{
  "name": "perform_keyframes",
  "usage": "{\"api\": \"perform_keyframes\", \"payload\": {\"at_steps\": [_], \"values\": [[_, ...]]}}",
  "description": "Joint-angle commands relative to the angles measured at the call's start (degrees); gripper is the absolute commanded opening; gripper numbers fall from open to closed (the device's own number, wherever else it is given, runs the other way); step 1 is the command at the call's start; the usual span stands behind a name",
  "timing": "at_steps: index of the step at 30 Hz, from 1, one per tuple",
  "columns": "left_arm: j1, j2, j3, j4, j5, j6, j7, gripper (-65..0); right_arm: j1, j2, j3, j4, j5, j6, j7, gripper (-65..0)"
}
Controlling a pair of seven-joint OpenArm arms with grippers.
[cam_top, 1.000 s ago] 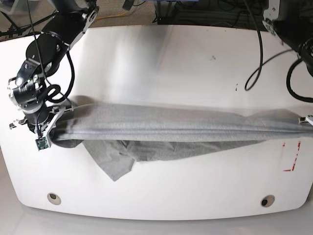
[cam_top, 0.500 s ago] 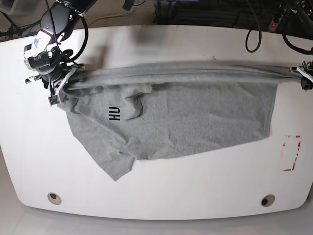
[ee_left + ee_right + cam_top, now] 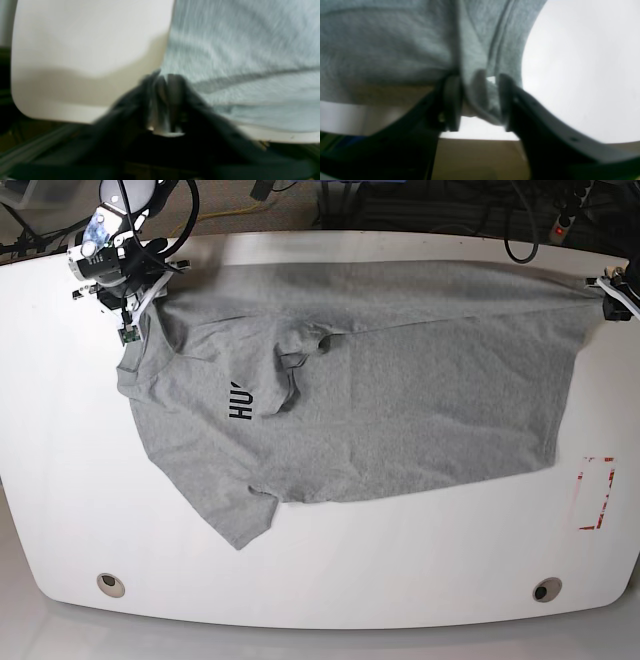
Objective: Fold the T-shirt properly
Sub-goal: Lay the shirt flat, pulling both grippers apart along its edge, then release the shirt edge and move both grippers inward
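Here the right claw (image 3: 477,102) stands parted around T-shirt (image 3: 400,380) cloth; the left claw (image 3: 166,100) is too blurred to tell.

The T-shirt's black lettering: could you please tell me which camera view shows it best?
The base view: there the T-shirt lies spread over the white table, with the black lettering visible near a crease. The left wrist and right wrist views show only blurred grey fabric near each gripper's fingers, no print.
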Motion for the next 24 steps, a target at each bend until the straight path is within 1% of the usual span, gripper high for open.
{"api": "perform_keyframes", "payload": {"at_steps": [1, 2, 3, 5, 6, 8, 10, 13, 15, 18, 21, 24], "values": [[-0.15, -1.05, -0.2, -0.22, -0.74, -0.04, -1.72, -36.3, -0.09, 0.6, 0.21, 1.05, 0.22, -0.1, 0.62, -29.0], [-0.32, -1.05, -0.03, -0.48, -0.47, -0.04, -1.81, -31.8, -0.18, 0.6, 0.21, 1.05, 0.22, -0.1, 0.62, -25.7], [-0.5, -1.05, 0.15, -0.57, 0.49, -0.04, -1.81, -24.6, -0.26, 0.6, 0.21, 1.05, 0.22, -0.1, 0.62, -21.6], [-0.68, -0.79, 0.15, -0.57, 2.25, -0.04, -1.81, -17.4, -0.26, 0.6, 0.47, 1.13, 0.48, -0.1, 0.62, -17.3], [-1.12, -0.79, 0.24, -0.57, 2.95, -0.04, -1.89, -14.6, -0.26, 0.6, 1.53, 1.13, 1.71, -0.1, 0.62, -15.9], [-2.79, -0.79, 0.24, -0.48, 3.48, -0.04, -1.89, -13.9, -0.26, 0.6, 4.25, 1.13, 5.14, -0.1, 0.62, -15.4], [-4.54, -0.79, -0.11, -0.48, 3.66, -0.04, -1.89, -13.9, 0.26, 0.86, 7.68, 0.96, 9.98, -0.1, 0.62, -15.4], [-7.44, -0.88, 0.15, -0.48, 3.66, -0.04, -1.72, -13.9, 2.55, 1.74, 8.91, 0.25, 13.23, -0.1, 0.53, -15.4], [-9.55, -0.88, 0.15, -0.57, 3.75, -0.04, -1.72, -13.9, 4.48, 2.53, 8.82, -0.19, 12.7, -0.1, 0.53, -15.4], [-12.37, -0.88, 0.24, -0.75, 3.83, 0.05, -1.63, -13.9, 8.26, 2.71, 8.82, -2.03, 10.77, -0.1, 0.53, -15.4], [-14.74, -0.88, 2.08, -0.92, 3.83, 0.22, -1.81, -13.9, 13.19, 2.97, 8.74, -5.37, 8.92, -0.1, 0.53, -15.4], [-16.94, -0.88, 4.37, -0.92, 3.83, 0.31, -1.81, -13.9, 18.37, 4.9, 8.74, -8.89, 6.81, -0.1, 0.53, -15.4]]}}
